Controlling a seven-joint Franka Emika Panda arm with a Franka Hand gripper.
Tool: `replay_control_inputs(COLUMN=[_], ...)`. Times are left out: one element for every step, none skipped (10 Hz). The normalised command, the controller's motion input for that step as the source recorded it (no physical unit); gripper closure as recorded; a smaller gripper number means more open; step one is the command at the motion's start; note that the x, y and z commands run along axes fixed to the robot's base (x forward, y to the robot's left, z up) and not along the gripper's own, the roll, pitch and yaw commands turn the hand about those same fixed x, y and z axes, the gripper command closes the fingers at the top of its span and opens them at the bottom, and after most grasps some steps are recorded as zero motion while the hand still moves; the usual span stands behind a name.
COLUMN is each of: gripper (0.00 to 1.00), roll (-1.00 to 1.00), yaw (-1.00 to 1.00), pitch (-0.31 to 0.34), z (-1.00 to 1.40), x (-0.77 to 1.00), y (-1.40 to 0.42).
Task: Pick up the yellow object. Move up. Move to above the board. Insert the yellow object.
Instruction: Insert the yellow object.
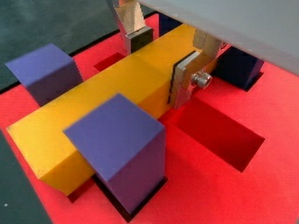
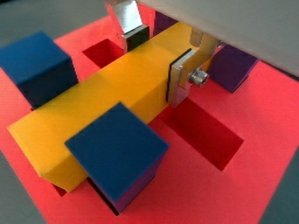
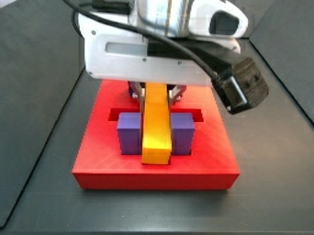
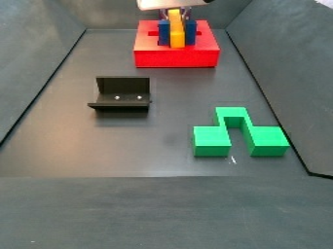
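The yellow object (image 1: 105,109) lies flat across the red board (image 1: 205,197), low between the upright purple posts (image 1: 117,144) and blue posts (image 2: 117,149). Its top sits below the post tops. My gripper (image 1: 160,66) straddles the bar near its far half. One silver finger (image 1: 184,80) presses its dark pad on one long side, and the other finger (image 1: 138,39) is against the opposite side. Both wrist views show this (image 2: 158,61). In a side view the gripper (image 3: 157,92) hangs over the board (image 3: 208,151) with the bar (image 3: 154,133) between the posts.
The board (image 4: 196,56) sits at the far end of the dark floor. The fixture (image 4: 121,94) stands at mid left. A green block (image 4: 240,134) lies at the near right. Dark walls ring the floor.
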Motion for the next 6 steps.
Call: replay_control_inputs(gripper=[1.00, 1.00, 1.00, 1.00, 1.00, 1.00], roll=[0.00, 0.00, 0.04, 0.00, -0.04, -0.04], yaw=[-0.01, -0.01, -0.04, -0.03, -0.03, -0.05], pitch=[0.000, 0.000, 0.000, 0.000, -0.003, -0.006], z=[-0.13, -0.10, -0.07, -0.10, -0.30, -0.32], x=[0.00, 0.00, 0.00, -0.03, -0.05, -0.04], y=[0.10, 0.05, 0.00, -0.03, -0.08, -0.03])
